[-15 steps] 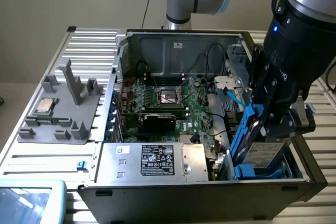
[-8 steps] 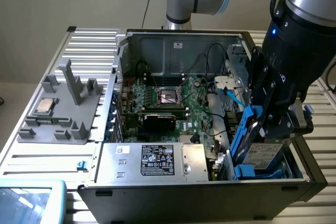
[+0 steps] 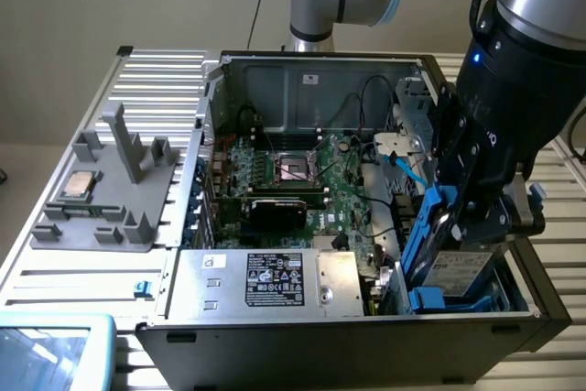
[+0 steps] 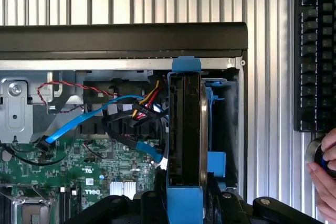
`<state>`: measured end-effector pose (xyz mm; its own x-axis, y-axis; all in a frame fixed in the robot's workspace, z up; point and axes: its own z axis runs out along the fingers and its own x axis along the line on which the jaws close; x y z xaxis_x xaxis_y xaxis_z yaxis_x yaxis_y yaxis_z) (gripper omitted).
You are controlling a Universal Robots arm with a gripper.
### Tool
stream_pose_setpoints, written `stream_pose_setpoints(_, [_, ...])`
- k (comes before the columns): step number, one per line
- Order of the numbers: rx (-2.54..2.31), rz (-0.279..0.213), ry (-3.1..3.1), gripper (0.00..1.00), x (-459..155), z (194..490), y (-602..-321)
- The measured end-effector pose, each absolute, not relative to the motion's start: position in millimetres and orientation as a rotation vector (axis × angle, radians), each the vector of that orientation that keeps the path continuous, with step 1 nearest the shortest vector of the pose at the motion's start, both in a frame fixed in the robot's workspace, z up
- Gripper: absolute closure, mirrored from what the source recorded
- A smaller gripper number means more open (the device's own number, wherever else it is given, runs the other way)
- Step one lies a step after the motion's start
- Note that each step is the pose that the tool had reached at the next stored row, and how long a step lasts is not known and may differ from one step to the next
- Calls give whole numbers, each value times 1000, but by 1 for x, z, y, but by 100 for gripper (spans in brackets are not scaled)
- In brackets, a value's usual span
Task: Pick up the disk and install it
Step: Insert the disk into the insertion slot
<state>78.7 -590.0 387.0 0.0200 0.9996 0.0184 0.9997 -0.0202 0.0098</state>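
The disk point(image 3: 455, 268), a grey hard drive in a blue carrier with a white label, stands on edge, partly lowered into the drive bay point(image 3: 513, 281) at the exterior view's right corner of the open PC case point(image 3: 348, 336). My gripper point(image 3: 476, 212) is shut on the disk from above. In the wrist view the disk point(image 4: 186, 124) appears edge-on, its blue tab point(image 4: 186, 65) toward the case wall. My gripper point(image 4: 186, 205) clamps it between black fingers point(image 4: 152, 203), beside the blue bay cage point(image 4: 220, 124).
A silver power supply point(image 3: 275, 281) with a black label and the motherboard point(image 3: 302, 180) lie beside the bay. Blue and coloured cables point(image 4: 89, 116) run close to the disk. A grey fixture point(image 3: 110, 199) holds a CPU chip point(image 3: 78, 185). A keyboard point(image 4: 315, 51) and a person's hand point(image 4: 325, 174) are outside the case.
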Motion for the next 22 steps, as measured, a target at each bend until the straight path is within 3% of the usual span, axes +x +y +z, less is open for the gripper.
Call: stream_pose_setpoints(22, [-2239, -33, -2194, 63, 79, 352, -590])
